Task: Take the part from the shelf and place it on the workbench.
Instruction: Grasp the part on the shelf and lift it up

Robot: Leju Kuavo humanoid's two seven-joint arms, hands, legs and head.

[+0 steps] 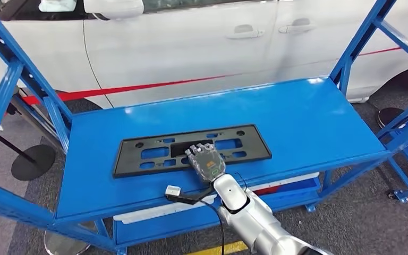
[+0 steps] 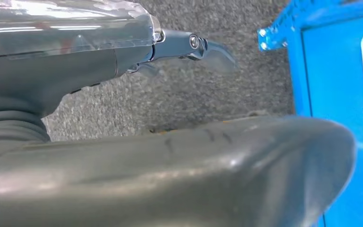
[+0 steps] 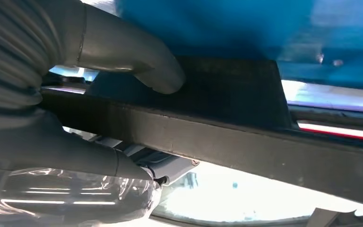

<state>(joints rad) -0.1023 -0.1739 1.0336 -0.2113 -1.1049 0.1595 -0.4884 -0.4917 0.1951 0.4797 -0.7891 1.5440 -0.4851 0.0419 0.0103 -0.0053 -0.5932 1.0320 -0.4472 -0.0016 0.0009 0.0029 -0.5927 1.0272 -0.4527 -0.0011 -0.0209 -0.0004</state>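
We see the black part (image 1: 191,151) lying long-axis left-right on the shelf (image 1: 297,117); right robot hand (image 1: 206,161) clasps its near edge, thumb underneath.

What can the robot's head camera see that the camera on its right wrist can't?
The head view alone takes in the whole flat black plastic plate with cut-out holes lying on the blue metal shelf, with a white car behind. The right wrist view alone gives the close-up: the thick grey thumb pressed on the plate's underside, fingers reaching over its top. Both share the right hand on that plate and the blue shelf.
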